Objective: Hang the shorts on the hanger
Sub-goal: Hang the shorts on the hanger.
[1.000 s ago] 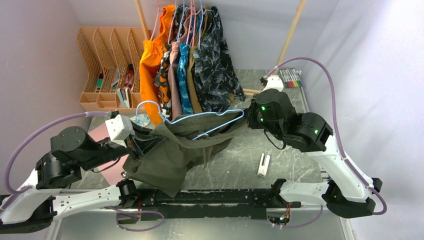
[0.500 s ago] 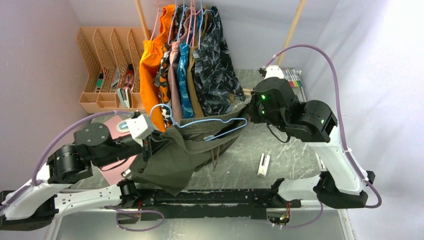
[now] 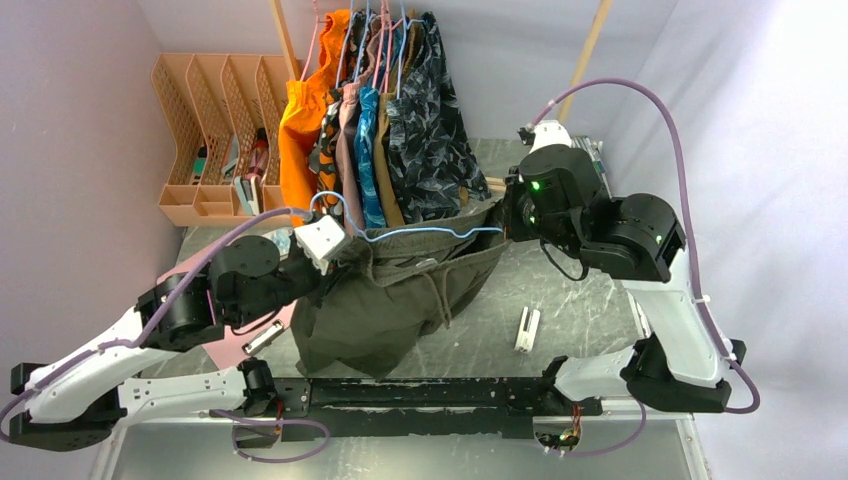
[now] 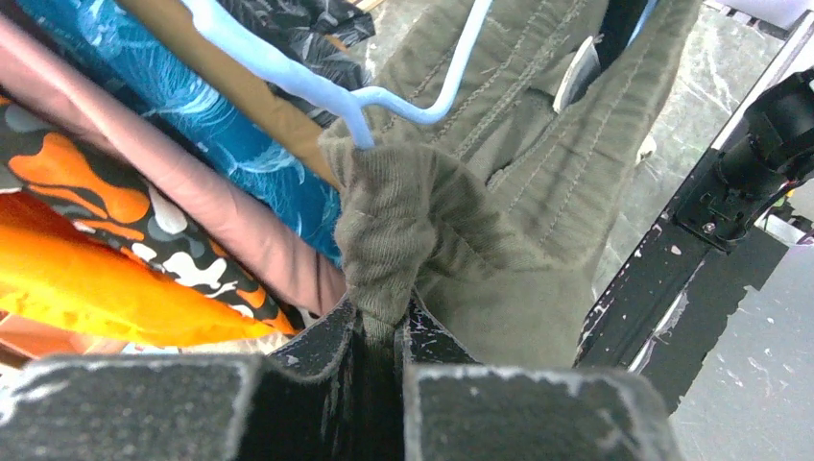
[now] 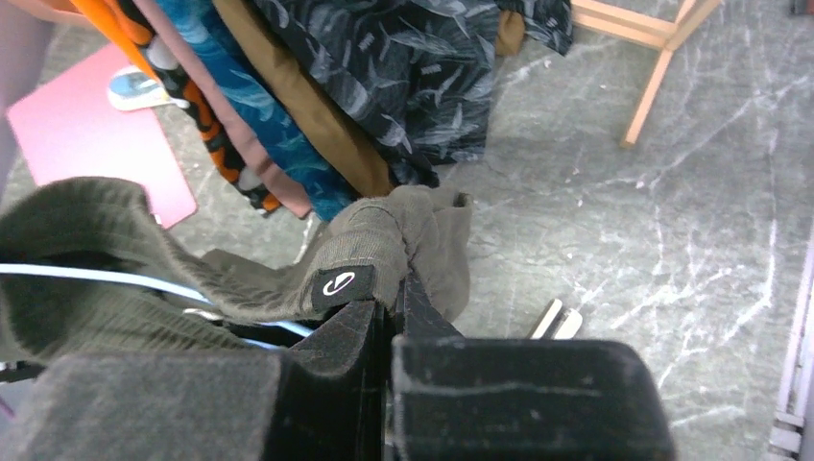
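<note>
The olive-green shorts (image 3: 400,300) hang lifted between my two grippers, waistband stretched level, legs drooping toward the table's front edge. The light-blue hanger (image 3: 430,234) runs along the waistband, its hook (image 3: 325,200) curling up at the left end. My left gripper (image 3: 335,255) is shut on the left end of the ribbed waistband (image 4: 398,221), right below the hanger's bend (image 4: 360,120). My right gripper (image 3: 508,222) is shut on the right end of the waistband (image 5: 384,240), beside a black logo tag (image 5: 338,285); the hanger's blue wire (image 5: 86,277) passes inside the waistband.
A rack of hung garments (image 3: 385,120), orange through dark camouflage, stands just behind the shorts on wooden poles (image 3: 583,60). A tan file organiser (image 3: 205,130) sits at the back left. A pink sheet (image 3: 245,340) lies under the left arm; a small white clip (image 3: 527,329) lies right of the shorts.
The right arm has lifted and the left has lowered, drawing the waistband straight and level along the hanger. The left gripper has moved right and down; the shorts now hang flatter.
</note>
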Motion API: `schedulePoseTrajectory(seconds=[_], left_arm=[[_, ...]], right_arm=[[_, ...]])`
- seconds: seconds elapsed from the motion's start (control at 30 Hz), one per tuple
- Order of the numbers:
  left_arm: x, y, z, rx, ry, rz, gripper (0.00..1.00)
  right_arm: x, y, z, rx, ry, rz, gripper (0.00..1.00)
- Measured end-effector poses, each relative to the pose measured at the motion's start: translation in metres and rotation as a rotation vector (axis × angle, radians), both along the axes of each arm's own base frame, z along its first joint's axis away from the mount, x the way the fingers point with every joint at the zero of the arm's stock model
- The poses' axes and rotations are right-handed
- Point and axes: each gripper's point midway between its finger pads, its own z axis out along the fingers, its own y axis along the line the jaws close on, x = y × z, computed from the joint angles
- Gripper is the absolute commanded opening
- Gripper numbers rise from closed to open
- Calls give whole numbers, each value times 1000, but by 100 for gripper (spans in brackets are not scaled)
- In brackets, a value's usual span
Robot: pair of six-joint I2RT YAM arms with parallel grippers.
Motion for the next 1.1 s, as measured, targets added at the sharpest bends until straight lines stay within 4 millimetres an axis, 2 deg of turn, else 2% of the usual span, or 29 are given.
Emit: schedulePoseTrajectory(seconds=[0.1, 0.23, 0.37, 0.57, 0.7, 0.9, 1.1], left_arm=[[0, 10, 1, -1, 2, 33, 7], [-6, 27, 15, -54, 0, 51, 7], [-9, 35, 23, -95, 6, 64, 7], [3, 27, 5, 0, 38, 118, 7], [12, 26, 1, 49, 35, 165, 7], [14, 21, 6, 57, 21, 154, 7], [3, -9, 7, -24, 29, 17, 7]], right_arm=[[2, -5, -12, -43, 10, -22, 0], [7, -9, -27, -98, 24, -55, 0], [13, -8, -31, -108, 24, -83, 0], [23, 1, -14, -78, -6, -101, 0], [24, 6, -6, -55, -13, -93, 0], [25, 12, -11, -50, 8, -85, 0], [32, 25, -24, -48, 29, -84, 0]])
